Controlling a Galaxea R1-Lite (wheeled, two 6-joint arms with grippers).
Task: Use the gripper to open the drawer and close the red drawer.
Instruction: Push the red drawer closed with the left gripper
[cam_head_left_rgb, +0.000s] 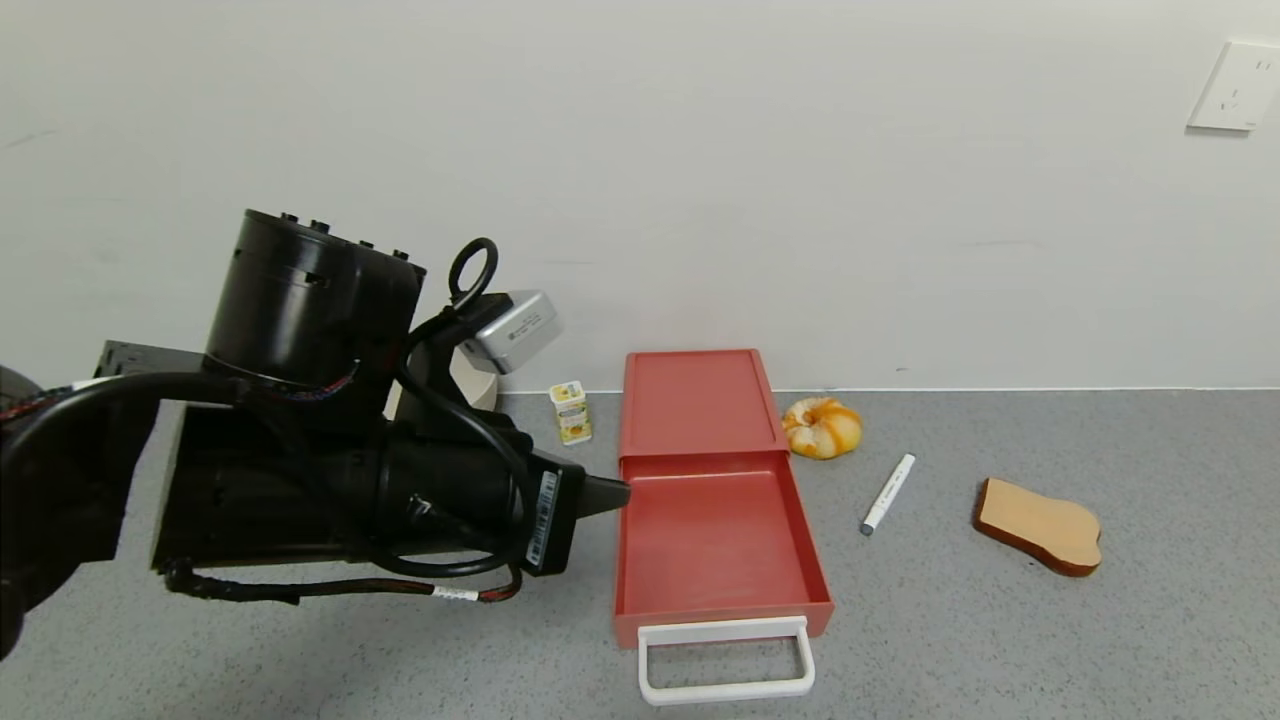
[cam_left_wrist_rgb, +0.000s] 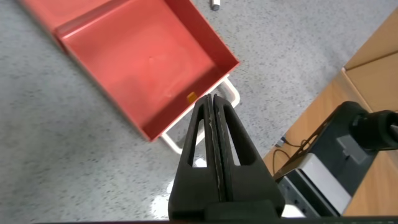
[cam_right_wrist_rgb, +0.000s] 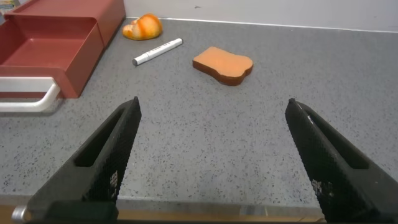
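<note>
Grey speckled tabletop runs back to a plain white wall, and high over it hangs the left gripper (cam_head_left_rgb: 612, 494) — its two black fingers pressed flat together with nothing between them, as the left wrist view shows (cam_left_wrist_rgb: 214, 140).

Well below that tip lies the drawer (cam_head_left_rgb: 712, 520), a flat salmon-red box whose tray is pulled well out of its shell; the tip hangs well above the tray, clear of its walls. The drawer's long axis runs from the wall toward the robot, so the white loop handle (cam_head_left_rgb: 725, 658) lies at the end nearer the robot. Closing looks like the step left: judged from this, the push must travel along that axis toward the wall, and the left arm is far the nearer one.

Beyond the drawer lie a bun (cam_head_left_rgb: 821, 427), a white marker (cam_head_left_rgb: 887, 494) and a toast-shaped piece (cam_head_left_rgb: 1039, 526). The right gripper (cam_right_wrist_rgb: 211, 155) hangs wide open and empty, well apart, over bare table.
</note>
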